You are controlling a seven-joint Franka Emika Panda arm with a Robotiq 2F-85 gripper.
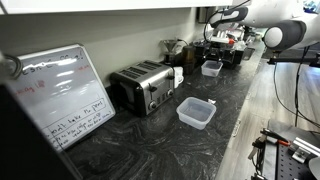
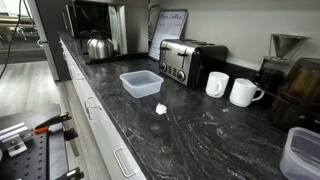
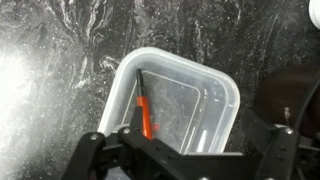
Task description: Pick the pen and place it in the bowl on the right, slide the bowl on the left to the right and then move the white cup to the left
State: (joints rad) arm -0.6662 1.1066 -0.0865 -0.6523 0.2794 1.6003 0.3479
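Observation:
The pen (image 3: 145, 108), orange with a black end, lies inside a clear plastic bowl (image 3: 225, 95) in the wrist view. My gripper (image 3: 187, 145) hangs over this bowl, open and empty, with the fingers spread to either side. In an exterior view the gripper (image 1: 224, 42) is above the far bowl (image 1: 211, 68). That bowl shows at the frame edge in an exterior view (image 2: 304, 155). A second, empty clear bowl (image 1: 196, 112) (image 2: 141, 83) sits mid-counter. Two white cups (image 2: 217, 84) (image 2: 245, 92) stand beside the toaster.
A silver toaster (image 1: 143, 85) (image 2: 190, 62) and a whiteboard (image 1: 60, 95) stand along the wall. A kettle (image 2: 97, 46) stands at the far end. A coffee machine (image 2: 295, 85) is near the cups. A small white scrap (image 2: 160, 109) lies on the dark marble counter (image 1: 160, 145).

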